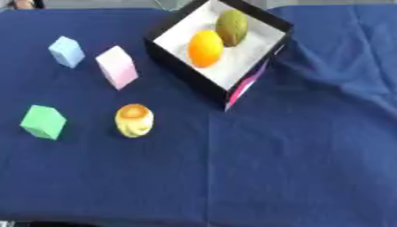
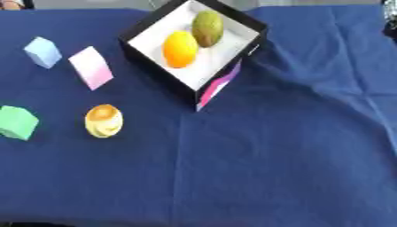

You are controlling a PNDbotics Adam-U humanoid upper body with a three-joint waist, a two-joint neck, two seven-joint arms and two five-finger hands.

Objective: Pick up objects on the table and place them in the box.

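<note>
Spread over the whole table, a dark blue cloth (image 1: 294, 155), creased toward the right. Near the far edge, set at an angle, a black box (image 1: 167, 55) with a white inside (one corner flap showing pink), holding an orange (image 1: 205, 48) touching a brownish-green fruit (image 1: 232, 27). Left of the box, apart from one another: pink block (image 1: 117, 67), green block (image 1: 43, 122), pale blue block (image 1: 67, 51), and a small yellow, orange-topped rounded thing (image 1: 134, 120). Neither hand visible, so no telling their state.
</note>
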